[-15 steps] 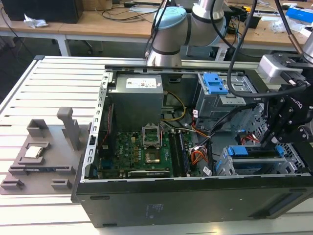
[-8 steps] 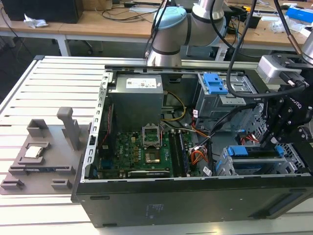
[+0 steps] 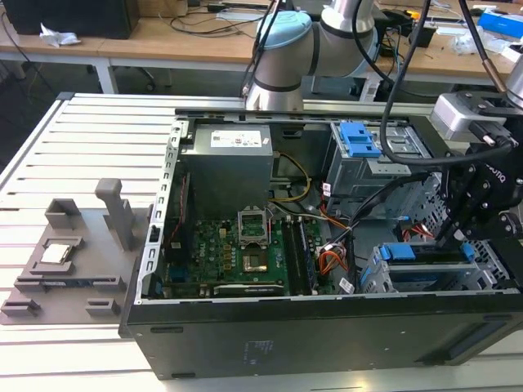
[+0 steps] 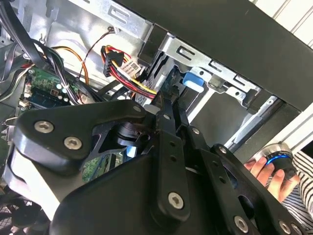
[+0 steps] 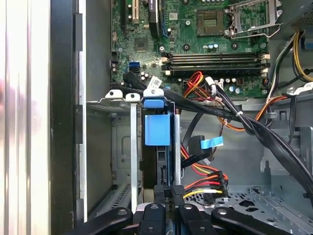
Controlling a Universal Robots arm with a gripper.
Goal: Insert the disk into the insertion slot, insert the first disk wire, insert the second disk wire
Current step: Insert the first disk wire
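Note:
The disk (image 3: 413, 251), silver in a bright blue caddy (image 5: 157, 129), sits edge-up inside the insertion slot (image 3: 376, 279), the grey perforated cage (image 5: 100, 147) at the case's near corner on the exterior view's right. My gripper (image 3: 448, 241) reaches down at the disk's end. In the first wrist view my gripper (image 5: 169, 193) is shut on the black connector of a red-yellow-black disk wire (image 5: 205, 183), right against the disk's edge. The second wrist view has the gripper (image 4: 168, 100) beside the blue caddy tab (image 4: 192, 81). A blue-tipped wire (image 5: 210, 143) hangs loose nearby.
The taller bay with a blue latch (image 3: 359, 139) stands behind the cage. Thick black cables (image 5: 244, 122) cross above the motherboard (image 3: 237, 253). The power supply (image 3: 227, 163) is at the back. A grey fixture (image 3: 61, 253) lies on the table. A hand (image 4: 266, 172) rests outside the case.

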